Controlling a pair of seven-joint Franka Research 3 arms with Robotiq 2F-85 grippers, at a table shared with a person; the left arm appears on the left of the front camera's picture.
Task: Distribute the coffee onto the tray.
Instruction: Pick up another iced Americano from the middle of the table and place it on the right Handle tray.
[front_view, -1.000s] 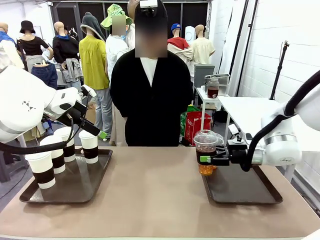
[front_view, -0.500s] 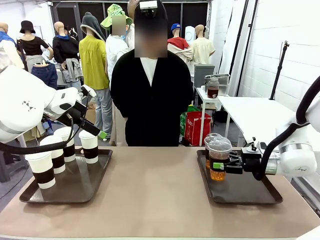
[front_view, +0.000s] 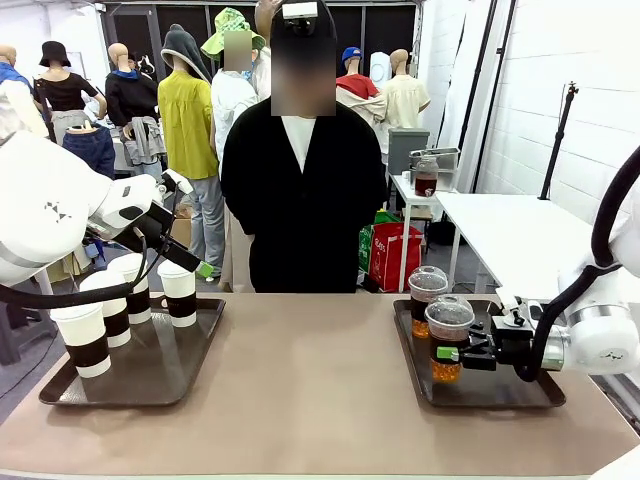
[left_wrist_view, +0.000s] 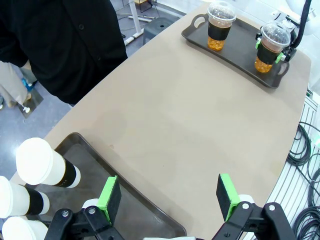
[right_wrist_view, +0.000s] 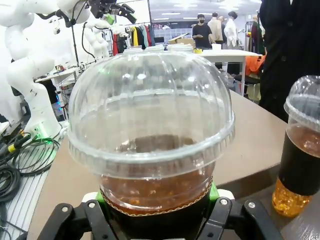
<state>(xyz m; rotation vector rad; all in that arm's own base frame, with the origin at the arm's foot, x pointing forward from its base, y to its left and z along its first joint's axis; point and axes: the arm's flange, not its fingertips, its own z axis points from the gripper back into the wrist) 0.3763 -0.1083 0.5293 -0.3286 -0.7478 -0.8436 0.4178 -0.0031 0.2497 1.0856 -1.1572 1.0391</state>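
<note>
Four white lidded paper cups with brown sleeves (front_view: 110, 308) stand on the dark left tray (front_view: 160, 385); three of them (left_wrist_view: 44, 165) show in the left wrist view. My left gripper (front_view: 203, 268) hangs open above that tray's far right corner, its green pads (left_wrist_view: 111, 198) wide apart and holding nothing. On the right tray (front_view: 500, 385) one clear dome-lidded iced coffee (front_view: 427, 298) stands at the far left. My right gripper (front_view: 450, 352) is shut on the sleeve of a second iced coffee (front_view: 449, 335), low over the tray's near left part. This held cup (right_wrist_view: 150, 145) looms close, with the other (right_wrist_view: 302, 150) behind it.
A person in black (front_view: 303, 190) stands at the table's far edge, hands out of sight. The tan tabletop (front_view: 310, 380) lies bare between the two trays. The right tray's handles and rim (left_wrist_view: 235, 51) sit near the table's right edge.
My right gripper has carried the iced coffee rightward and down, from the tray's left edge to its near left part, in front of the standing cup. The left arm has stayed still.
</note>
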